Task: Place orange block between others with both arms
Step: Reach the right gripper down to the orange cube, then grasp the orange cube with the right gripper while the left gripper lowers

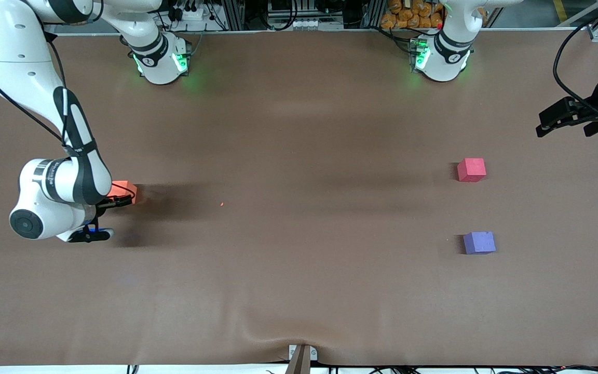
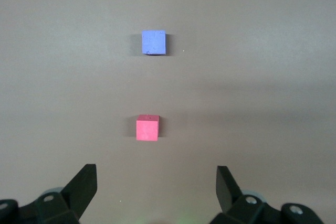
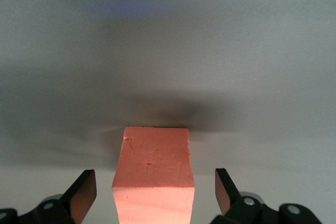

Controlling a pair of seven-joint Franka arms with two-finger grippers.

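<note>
Table (image 1: 299, 291): brown, carrying three cubes.
Orange block (image 3: 153, 174): unlifted at right arm's end, well apart from pinkish-red cube (image 1: 471, 170).
Purple-blue cube (image 1: 479, 242): nearer camera; gap unfilled.
Right claw (image 3: 153, 190): wide, straddling block.
Left claw (image 2: 156, 187): wide, waiting above.

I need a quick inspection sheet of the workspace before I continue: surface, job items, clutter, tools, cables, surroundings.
Surface: brown table cover, wrinkled at the edge nearest the front camera.
Job's things: orange block on the table at the right arm's end; pinkish-red block and purple-blue block apart at the left arm's end, the purple-blue one nearer the camera.
Clutter: nothing seen.
Tools: right tool open, fingers either side of the orange block; left tool open, empty, waiting above the table's end.
Cables: black cable looping to the left arm.
Surroundings: equipment racks along the base edge.
</note>
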